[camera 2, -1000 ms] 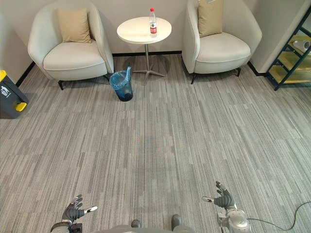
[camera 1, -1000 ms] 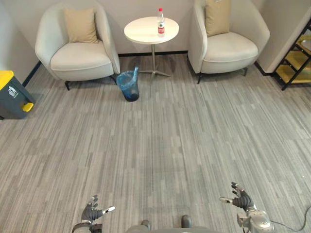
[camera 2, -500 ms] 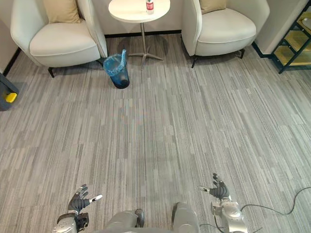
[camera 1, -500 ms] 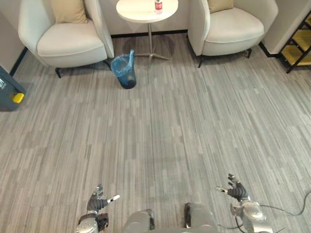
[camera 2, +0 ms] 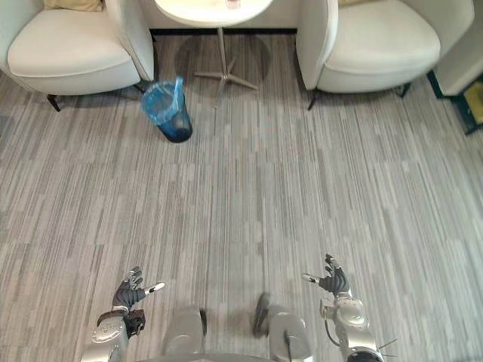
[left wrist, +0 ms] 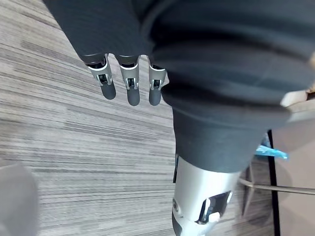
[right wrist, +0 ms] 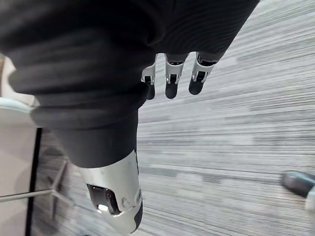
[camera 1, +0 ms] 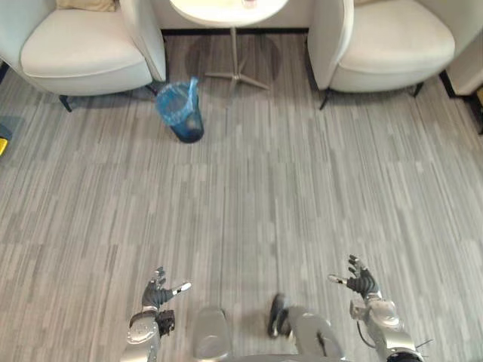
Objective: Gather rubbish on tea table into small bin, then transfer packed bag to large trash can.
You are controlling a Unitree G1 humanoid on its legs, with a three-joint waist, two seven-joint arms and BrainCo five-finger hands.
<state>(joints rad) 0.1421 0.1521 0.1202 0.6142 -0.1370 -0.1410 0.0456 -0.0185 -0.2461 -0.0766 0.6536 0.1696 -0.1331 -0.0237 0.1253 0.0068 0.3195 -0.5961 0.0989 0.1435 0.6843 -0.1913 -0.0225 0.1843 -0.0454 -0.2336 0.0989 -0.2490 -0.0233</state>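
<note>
The small bin (camera 1: 181,115), lined with a blue bag, stands on the floor (camera 1: 256,196) at the far side of the room, well apart from both hands. It sits just beside the front corner of the left armchair (camera 1: 83,49) and to the left of the tea table's splayed foot (camera 1: 236,75). The bag's rim stands up in a peak on one side. The round white tea table (camera 1: 226,9) shows only its near edge at the top of the head views, between the left armchair and the right armchair (camera 1: 392,41); what lies on it cannot be told. The left hand (camera 1: 157,294) hangs low at the near edge of the floor, released, with fingers spread and thumb out, grasping nothing. Its wrist view shows the fingers (left wrist: 129,88) straight over bare carpet. The right hand (camera 1: 362,284) is likewise low and near, released, with its fingers (right wrist: 171,81) straight and nothing in them. A wide stretch of floor lies between the hands and the bin. The floor is grey carpet in narrow streaked planks, and both armchairs are cream with dark legs.
</note>
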